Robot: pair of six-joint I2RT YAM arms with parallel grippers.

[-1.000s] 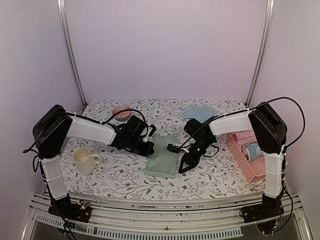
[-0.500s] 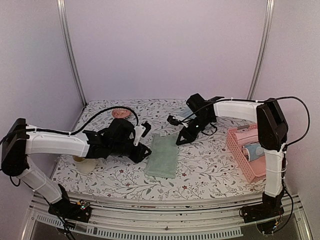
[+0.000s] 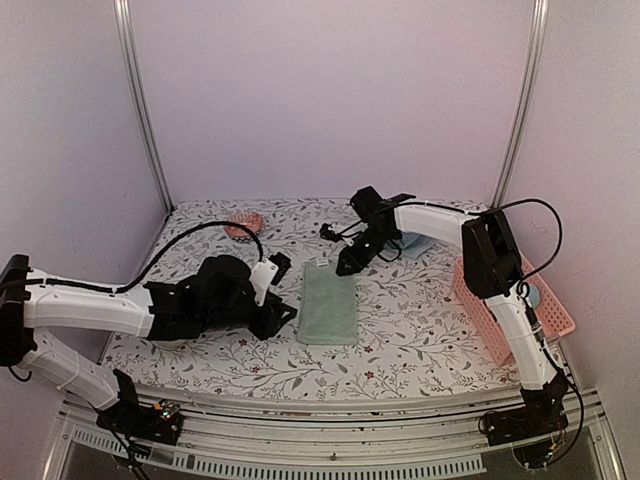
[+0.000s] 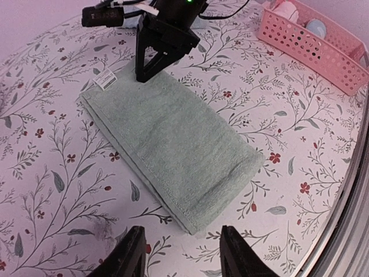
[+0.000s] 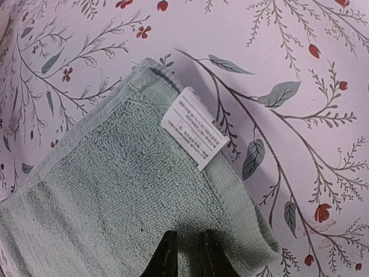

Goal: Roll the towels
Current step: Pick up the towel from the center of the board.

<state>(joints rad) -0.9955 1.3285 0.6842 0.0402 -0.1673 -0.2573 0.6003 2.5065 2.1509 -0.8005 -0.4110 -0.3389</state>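
A folded pale green towel (image 3: 330, 305) lies flat on the flowered table, its long side running away from the arms. My left gripper (image 3: 283, 318) is open, well above the table beside the middle of the towel's left edge. In the left wrist view the towel (image 4: 173, 138) ends just ahead of the gripper (image 4: 182, 229), with nothing between the fingers. My right gripper (image 3: 345, 268) is at the far end of the towel (image 5: 115, 190), next to its white label (image 5: 193, 128). The right gripper (image 5: 187, 234) has its jaws a narrow gap apart, tips pressed down into the pile.
A pink basket (image 4: 311, 40) holding rolled towels stands at the right edge of the table. A light blue towel (image 3: 415, 243) lies at the back right behind the right arm. A small pink round object (image 3: 243, 225) sits at the back left.
My left gripper has opened and the left arm has risen beside the towel's left edge. The right gripper has moved from the towel's near right side to its far end.
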